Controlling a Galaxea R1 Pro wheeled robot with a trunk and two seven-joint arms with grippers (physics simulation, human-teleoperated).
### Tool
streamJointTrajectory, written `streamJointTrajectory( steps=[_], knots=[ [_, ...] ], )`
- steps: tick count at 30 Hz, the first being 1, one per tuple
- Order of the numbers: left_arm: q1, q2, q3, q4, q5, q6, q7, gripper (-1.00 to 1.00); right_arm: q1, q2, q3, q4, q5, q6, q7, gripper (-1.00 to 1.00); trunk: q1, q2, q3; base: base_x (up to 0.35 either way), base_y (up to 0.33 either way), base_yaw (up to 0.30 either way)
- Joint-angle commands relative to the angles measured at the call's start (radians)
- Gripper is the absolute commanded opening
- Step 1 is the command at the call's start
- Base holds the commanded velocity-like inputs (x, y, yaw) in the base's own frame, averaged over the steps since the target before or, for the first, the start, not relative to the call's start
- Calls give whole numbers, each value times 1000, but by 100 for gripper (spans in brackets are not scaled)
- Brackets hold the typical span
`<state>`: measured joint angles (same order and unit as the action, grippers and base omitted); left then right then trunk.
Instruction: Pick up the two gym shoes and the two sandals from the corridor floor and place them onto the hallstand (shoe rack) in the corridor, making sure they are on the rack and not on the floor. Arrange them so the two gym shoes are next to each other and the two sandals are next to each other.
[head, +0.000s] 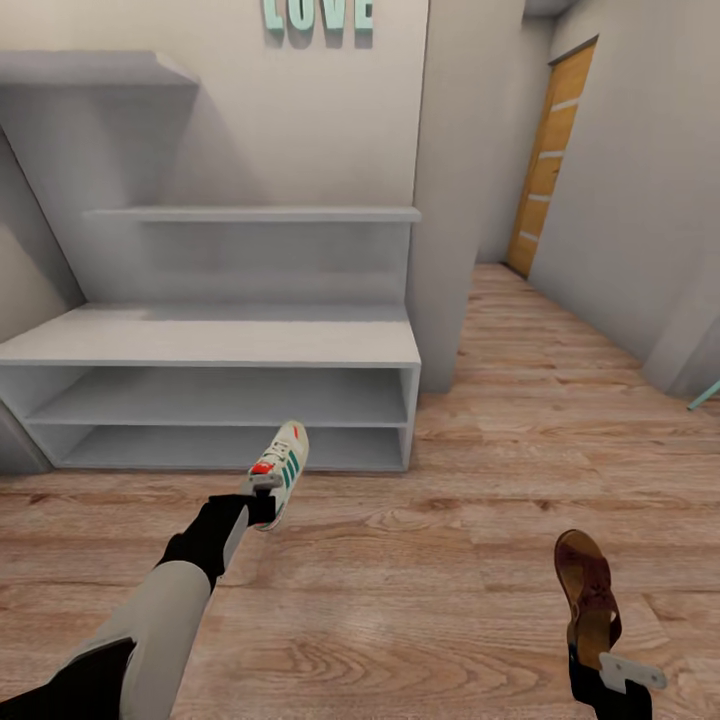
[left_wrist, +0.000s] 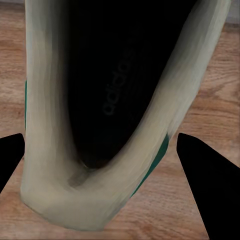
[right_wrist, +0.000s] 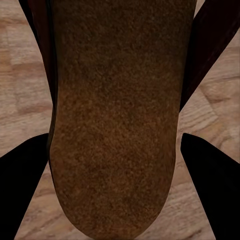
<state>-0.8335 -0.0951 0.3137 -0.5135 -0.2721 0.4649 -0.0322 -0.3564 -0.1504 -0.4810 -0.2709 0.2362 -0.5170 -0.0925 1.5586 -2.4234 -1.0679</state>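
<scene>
While gym shoe (head: 283, 466) fills left gripper (head: 262, 497); sandal (head: 587, 595) fills right gripper (head: 600, 665).

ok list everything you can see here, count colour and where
sneaker: 1, white with green stripes, held by the left gripper in front of the rack
sandal: 1, brown, held by the right gripper over the floor
rack: 1, pale grey, against the wall
floor: light brown wood planks
door: 1, orange-brown, down the corridor
LOVE letters: teal, on the wall
left gripper: black, on the sneaker
right gripper: black, on the sandal
</scene>
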Motion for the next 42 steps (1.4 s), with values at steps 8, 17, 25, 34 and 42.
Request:
streamJointTrajectory(
  steps=[8,17,25,34,42],
  knots=[
    [-23,-3,6,-2,-9,19,2,-100,-1,0,-4,-5,11,-3,-7,-100,31,-57,-39,0,0,0],
    [-26,-28,8,-15,8,13,169,-100,-1,0,-4,-5,11,-3,-7,-100,44,-78,-86,0,0,0],
    [-27,-48,8,-30,19,7,222,-100,-1,-1,-3,-5,11,-3,-9,-100,46,-79,-113,0,0,0],
    [-27,-51,6,-31,19,-80,214,-100,-1,-1,0,-5,11,-5,-9,-100,46,-79,-114,0,0,0],
    [-49,-57,5,-27,19,-129,212,-100,-1,-1,1,-4,12,-5,-9,-100,46,-79,-114,0,0,0]
  ],
)
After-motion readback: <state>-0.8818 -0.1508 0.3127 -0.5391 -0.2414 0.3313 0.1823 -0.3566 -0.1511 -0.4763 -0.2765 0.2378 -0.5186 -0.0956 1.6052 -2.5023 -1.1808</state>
